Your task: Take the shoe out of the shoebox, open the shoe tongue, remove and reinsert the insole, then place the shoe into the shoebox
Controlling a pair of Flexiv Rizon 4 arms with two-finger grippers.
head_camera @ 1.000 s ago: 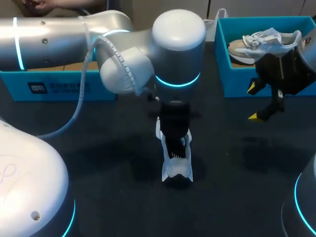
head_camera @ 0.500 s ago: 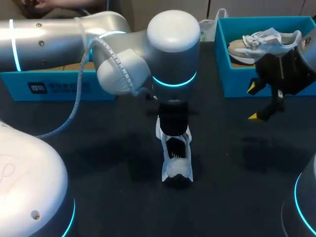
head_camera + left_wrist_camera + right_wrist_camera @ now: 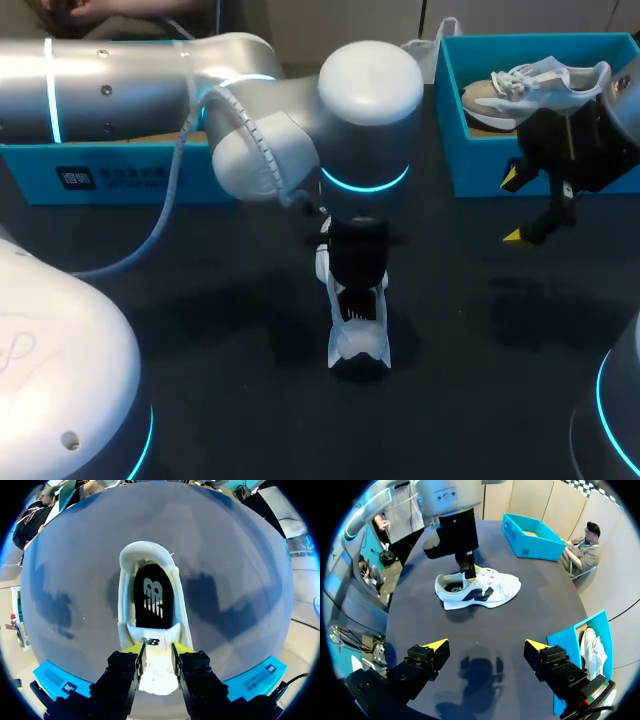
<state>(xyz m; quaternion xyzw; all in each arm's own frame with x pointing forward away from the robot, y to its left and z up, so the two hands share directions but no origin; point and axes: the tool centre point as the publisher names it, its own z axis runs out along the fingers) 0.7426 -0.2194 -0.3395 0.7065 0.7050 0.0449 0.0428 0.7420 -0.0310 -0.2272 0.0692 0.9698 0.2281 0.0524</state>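
Head view: dark desk (image 3: 200, 330), blue shoebox (image 3: 480, 170) at its far right corner, white shoe (image 3: 358, 345) mid-desk. Left wrist view alone shows the left gripper (image 3: 158, 655) pinching the tongue (image 3: 157, 670), with the black insole (image 3: 153, 597) inside. The right gripper (image 3: 486, 645) hangs wide open, empty.

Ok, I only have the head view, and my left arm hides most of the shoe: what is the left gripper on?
Observer: The left gripper is shut on the tongue, gripping it from both sides.
Operator: Is the insole out yet?
Observer: No, the black insole lies inside the shoe.
Operator: Has the shoe tipped over?
Observer: No. In the right wrist view it stands upright on its sole.
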